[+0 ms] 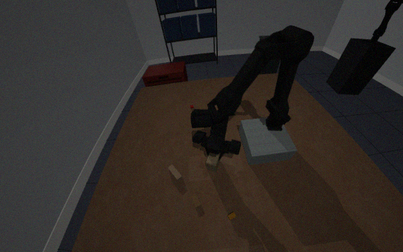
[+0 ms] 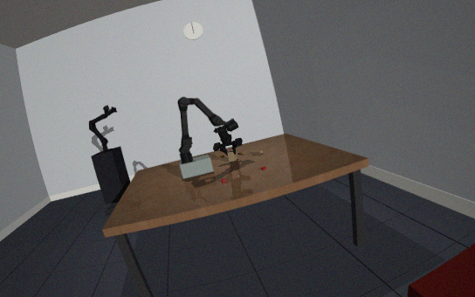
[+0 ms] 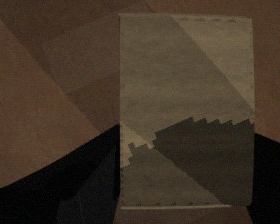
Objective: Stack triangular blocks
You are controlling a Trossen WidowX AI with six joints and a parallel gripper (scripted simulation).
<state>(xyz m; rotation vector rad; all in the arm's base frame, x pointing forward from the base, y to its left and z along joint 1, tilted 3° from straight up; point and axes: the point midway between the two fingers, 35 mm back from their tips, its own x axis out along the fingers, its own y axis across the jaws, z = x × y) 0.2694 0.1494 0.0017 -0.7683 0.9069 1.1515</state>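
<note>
My gripper (image 1: 213,154) (image 2: 231,152) (image 3: 176,135) points down and is shut on a pale triangular block (image 1: 212,160) (image 2: 232,156) (image 3: 186,75). One finger is on each side of it. In the wrist view the block's upper face is an upright rectangle, partly shadowed, with thin strips along its top and bottom edges. In the top view a darker part shows just under the pale face. I cannot tell whether this is the second triangular block under it or its own side. The sloped faces and any gap above the table are hidden.
A pale oblong block (image 1: 175,172) and a small brown piece (image 1: 196,201) lie toward the front left in the top view, with a yellow piece (image 1: 232,215) beyond. A grey-blue box (image 1: 267,138) (image 2: 197,168) stands by the arm's base. Red pieces (image 2: 264,168) lie on the table.
</note>
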